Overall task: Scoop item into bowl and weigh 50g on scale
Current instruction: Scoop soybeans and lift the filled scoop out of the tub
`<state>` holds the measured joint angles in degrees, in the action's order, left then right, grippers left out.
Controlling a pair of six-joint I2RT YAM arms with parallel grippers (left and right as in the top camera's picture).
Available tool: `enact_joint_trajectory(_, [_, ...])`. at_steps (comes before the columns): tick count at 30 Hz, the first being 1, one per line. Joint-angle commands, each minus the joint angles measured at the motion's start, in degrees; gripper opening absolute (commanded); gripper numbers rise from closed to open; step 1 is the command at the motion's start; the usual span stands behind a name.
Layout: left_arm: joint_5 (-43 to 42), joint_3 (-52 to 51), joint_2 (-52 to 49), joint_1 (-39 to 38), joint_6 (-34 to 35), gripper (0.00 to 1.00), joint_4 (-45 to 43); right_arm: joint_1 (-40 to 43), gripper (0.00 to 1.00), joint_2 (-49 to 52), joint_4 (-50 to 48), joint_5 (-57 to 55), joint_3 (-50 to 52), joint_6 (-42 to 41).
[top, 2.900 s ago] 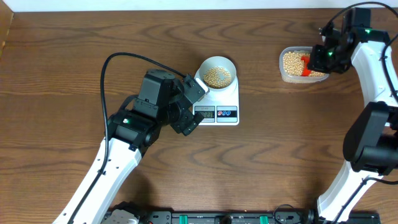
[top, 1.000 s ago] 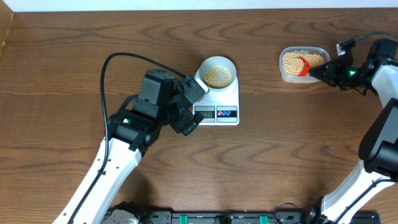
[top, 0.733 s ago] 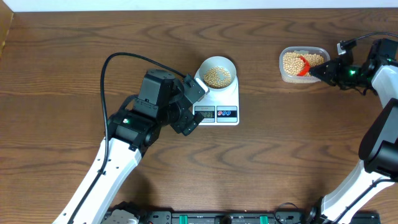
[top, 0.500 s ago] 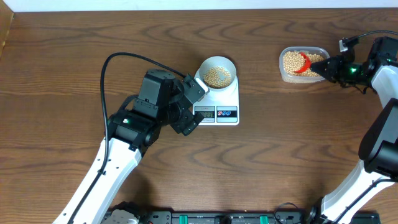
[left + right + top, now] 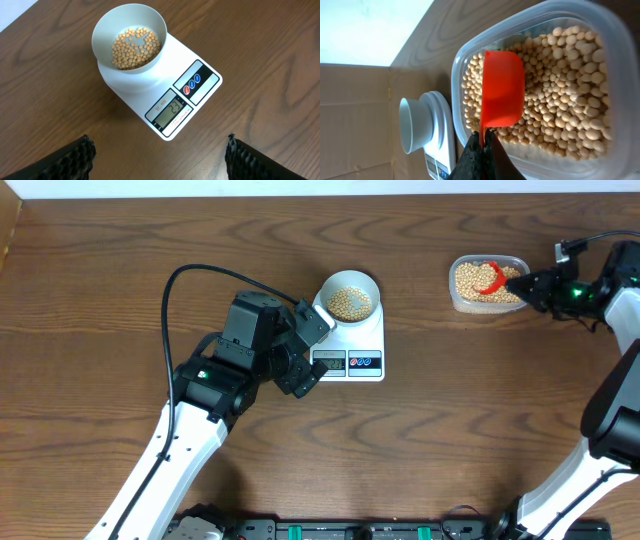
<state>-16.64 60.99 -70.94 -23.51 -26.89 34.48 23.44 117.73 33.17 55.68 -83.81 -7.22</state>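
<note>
Left gripper (image 5: 159, 152) spread above the table; right gripper (image 5: 482, 145) clamped on the scoop handle.
The left gripper's fingers stand wide apart over the table (image 5: 45, 100), just short of the scale (image 5: 172, 62). The bowl (image 5: 100, 30) sits on the scale's far end, holding a shallow layer of beans (image 5: 135, 47). Far right, the red scoop (image 5: 502, 90) lies in the clear tub (image 5: 615, 30) among more beans.

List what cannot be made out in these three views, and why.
- Reading on the scale: digits too small overhead, indistinct in left wrist view.
- Whether the red scoop holds beans: right wrist view shows only its smooth side; overhead too small.
- Scoop handle: hidden between the right gripper fingers, right wrist view.
- Left gripper: fingers cut off by left wrist view's bottom edge.
</note>
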Motion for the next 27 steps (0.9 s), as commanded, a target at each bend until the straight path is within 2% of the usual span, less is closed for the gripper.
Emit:
enact_joint_trajectory(1, [-0.70, 0.09, 0.22, 0.07, -0.50, 0.86, 0.02, 1.03, 0.01, 0.37, -0.20, 5.49, 0.26, -0.42])
enact_joint_trajectory(27, [-0.70, 0.09, 0.22, 0.07, -0.50, 0.86, 0.02, 3.30, 0.01, 0.35, -1.53, 15.69, 0.26, 0.00])
